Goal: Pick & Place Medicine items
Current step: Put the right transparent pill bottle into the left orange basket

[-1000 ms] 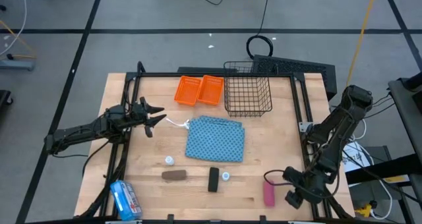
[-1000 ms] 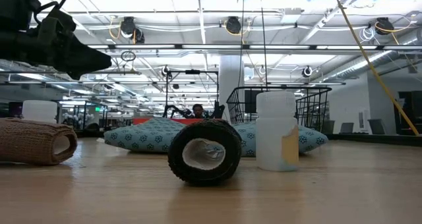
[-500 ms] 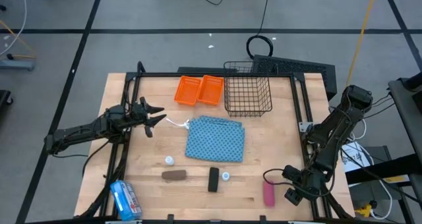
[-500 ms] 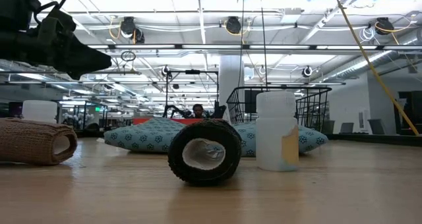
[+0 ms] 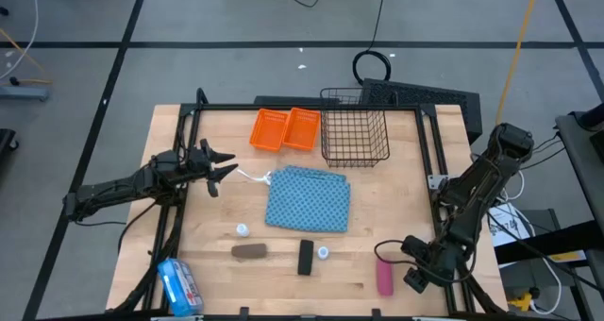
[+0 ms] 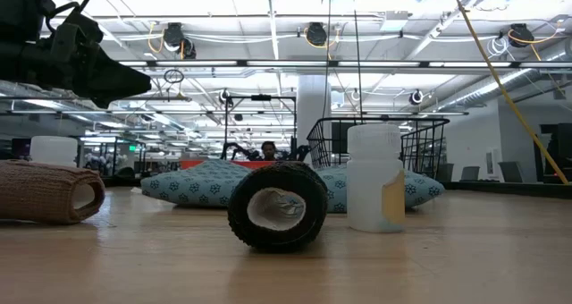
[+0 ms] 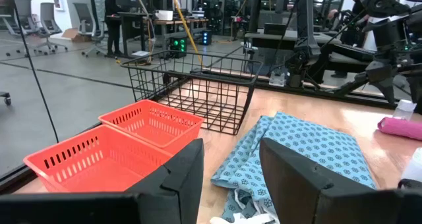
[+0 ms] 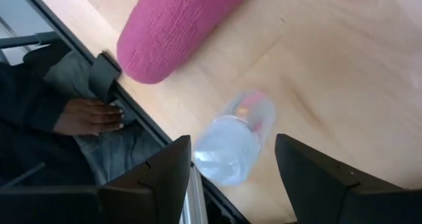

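Wooden table (image 5: 396, 179) under workshop lighting. Right pincer (image 5: 389, 253), fingers apart and empty, hovers at lower right of the high view, just beside the pink tube (image 5: 385, 275). Step: approach. Next: descend, straddle the clear white-capped bottle, close. Left pincer (image 5: 229, 166) waits at left, fingers apart.

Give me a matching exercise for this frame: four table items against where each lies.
Items:
1. pink tube
2. orange baskets
3. blue and white packet
4. black roll

Places:
A. table's front left corner
B. beside the wire basket, at the back
C. near the right gripper
D. just in front of the patterned cloth

Pairs: 1-C, 2-B, 3-A, 4-D
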Motion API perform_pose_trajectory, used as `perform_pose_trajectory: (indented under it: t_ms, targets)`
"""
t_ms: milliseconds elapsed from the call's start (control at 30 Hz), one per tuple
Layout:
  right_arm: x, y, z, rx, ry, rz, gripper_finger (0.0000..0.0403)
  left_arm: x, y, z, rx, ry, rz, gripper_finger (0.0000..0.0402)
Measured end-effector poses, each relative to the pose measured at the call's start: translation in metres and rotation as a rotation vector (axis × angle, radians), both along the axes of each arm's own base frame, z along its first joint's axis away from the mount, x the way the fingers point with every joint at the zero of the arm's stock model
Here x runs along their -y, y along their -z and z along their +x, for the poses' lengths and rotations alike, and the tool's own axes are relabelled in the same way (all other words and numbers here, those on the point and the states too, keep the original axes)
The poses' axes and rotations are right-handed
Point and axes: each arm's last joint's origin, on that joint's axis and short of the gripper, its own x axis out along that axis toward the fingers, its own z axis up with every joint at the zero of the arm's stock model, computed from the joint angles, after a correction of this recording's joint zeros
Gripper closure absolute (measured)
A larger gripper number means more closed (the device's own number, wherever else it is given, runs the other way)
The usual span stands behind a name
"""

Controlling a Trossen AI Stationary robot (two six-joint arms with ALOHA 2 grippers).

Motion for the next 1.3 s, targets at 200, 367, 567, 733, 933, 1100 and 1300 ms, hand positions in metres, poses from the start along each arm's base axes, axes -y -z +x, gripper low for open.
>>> perform_pose_trajectory:
  t_ms: [200, 367, 567, 733, 933, 1100, 1300]
  targets:
    - [-0.0029, 0.0034, 0.0068, 0.031, -0.022, 0.009, 0.0195, 0.0000, 0.0000, 0.0000, 0.000, 0.000, 0.000, 0.0245]
    - [-0.0034, 0.0034, 0.0055, -0.004, -0.047, 0.029, 0.0195, 0.0000, 0.0000, 0.0000, 0.000, 0.000, 0.000, 0.0245]
    - [-0.0025, 0.0041, 0.0040, -0.036, -0.061, 0.027, 0.0195, 0.0000, 0.0000, 0.0000, 0.000, 0.000, 0.000, 0.0245]
    - [-0.0004, 0.0055, 0.0027, -0.052, -0.060, 0.002, 0.0195, 0.0000, 0.0000, 0.0000, 0.000, 0.000, 0.000, 0.0245]
    - [-0.0001, 0.0057, 0.0025, -0.056, -0.061, 0.000, 0.0195, 0.0000, 0.0000, 0.0000, 0.000, 0.001, 0.000, 0.0245]
    - [-0.0002, 0.0058, 0.0025, -0.057, -0.061, 0.001, 0.0206, 0.0000, 0.0000, 0.0000, 0.000, 0.000, 0.000, 0.0245]
    - [-0.0008, 0.0047, 0.0028, -0.054, -0.062, 0.009, 0.0258, 0.0000, 0.0000, 0.0000, 0.000, 0.000, 0.000, 0.0245]
